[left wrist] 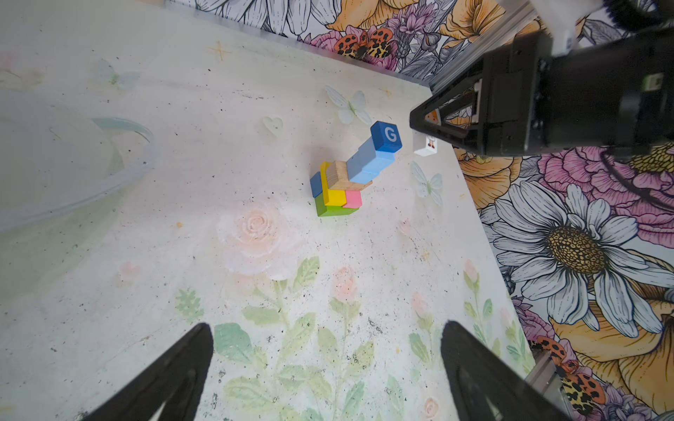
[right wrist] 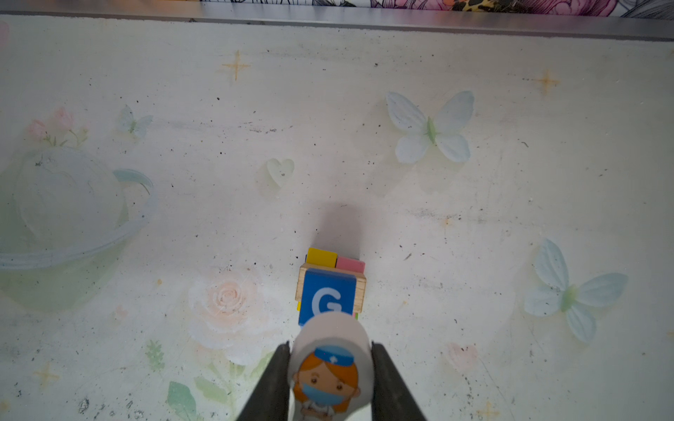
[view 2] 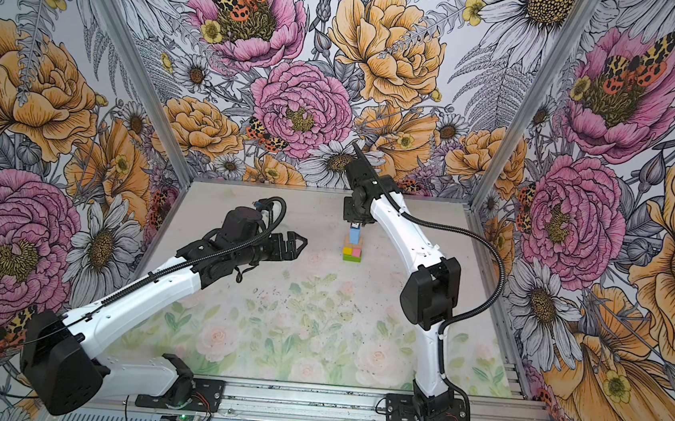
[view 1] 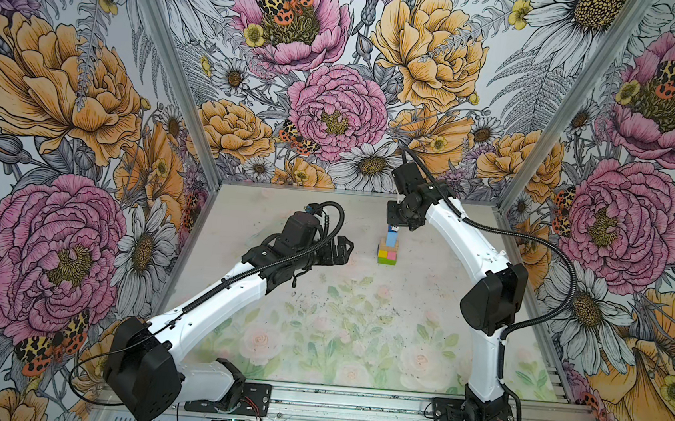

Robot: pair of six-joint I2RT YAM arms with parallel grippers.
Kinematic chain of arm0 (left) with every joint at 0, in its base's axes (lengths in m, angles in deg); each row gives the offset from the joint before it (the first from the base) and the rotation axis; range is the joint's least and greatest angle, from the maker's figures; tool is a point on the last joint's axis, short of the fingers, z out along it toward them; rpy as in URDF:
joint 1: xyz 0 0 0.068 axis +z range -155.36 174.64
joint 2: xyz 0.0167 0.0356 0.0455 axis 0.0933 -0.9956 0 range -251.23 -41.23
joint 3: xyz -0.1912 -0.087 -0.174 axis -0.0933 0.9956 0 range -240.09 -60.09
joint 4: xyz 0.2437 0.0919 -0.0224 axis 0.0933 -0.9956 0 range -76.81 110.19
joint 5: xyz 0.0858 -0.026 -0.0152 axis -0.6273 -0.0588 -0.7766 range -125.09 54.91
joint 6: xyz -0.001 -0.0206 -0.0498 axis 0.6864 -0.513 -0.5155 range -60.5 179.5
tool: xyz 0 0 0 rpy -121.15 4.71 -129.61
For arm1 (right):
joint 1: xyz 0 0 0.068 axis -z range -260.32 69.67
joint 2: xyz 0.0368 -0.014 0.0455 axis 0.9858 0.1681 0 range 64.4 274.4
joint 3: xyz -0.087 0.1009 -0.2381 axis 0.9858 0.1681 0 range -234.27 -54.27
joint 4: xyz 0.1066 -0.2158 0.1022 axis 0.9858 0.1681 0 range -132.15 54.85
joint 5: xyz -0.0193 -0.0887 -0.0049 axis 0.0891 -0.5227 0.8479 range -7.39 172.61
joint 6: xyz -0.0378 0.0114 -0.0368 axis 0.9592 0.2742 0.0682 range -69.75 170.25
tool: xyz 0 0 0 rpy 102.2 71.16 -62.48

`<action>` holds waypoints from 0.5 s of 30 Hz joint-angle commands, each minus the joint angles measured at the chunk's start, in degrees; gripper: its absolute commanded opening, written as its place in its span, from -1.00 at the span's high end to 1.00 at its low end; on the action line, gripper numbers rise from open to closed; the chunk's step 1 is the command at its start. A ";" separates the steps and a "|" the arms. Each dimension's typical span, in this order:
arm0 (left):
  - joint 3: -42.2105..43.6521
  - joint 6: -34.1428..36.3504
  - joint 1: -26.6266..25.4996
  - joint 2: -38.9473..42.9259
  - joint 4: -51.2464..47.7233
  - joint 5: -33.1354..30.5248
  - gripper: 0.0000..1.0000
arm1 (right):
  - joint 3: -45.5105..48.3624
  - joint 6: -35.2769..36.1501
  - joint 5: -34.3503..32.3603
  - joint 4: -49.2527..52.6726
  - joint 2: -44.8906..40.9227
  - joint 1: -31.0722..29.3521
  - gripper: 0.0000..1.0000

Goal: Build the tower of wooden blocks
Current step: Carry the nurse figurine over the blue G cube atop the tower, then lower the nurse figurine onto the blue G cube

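Wood block tower (view 1: 389, 247) stands upright on the table (view 1: 318, 310). A green brick (left wrist: 330, 210) forms the base, with a yellow brick (left wrist: 334, 197) and a pink brick (left wrist: 353, 198) side by side on it. A tan brick (left wrist: 339, 176) lies across those, light blue cubes (left wrist: 372, 162) are stacked higher, and a dark blue cube (left wrist: 386, 136) marked G is on top.

Right gripper (right wrist: 330, 350), just above the tower's top, is clamped on a white toy figure (right wrist: 330, 371), which is not touching the G cube. Left gripper (view 1: 346, 252) sits left of the tower, jaws spread wide and holding nothing.

The table print is faded floral, speckled with dirt. Floral walls (view 1: 298, 70) rise behind the tower.
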 commanded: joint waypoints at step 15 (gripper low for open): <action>-1.91 0.86 1.32 -1.20 2.22 2.14 -0.98 | -5.53 3.17 1.77 1.75 4.24 1.18 0.39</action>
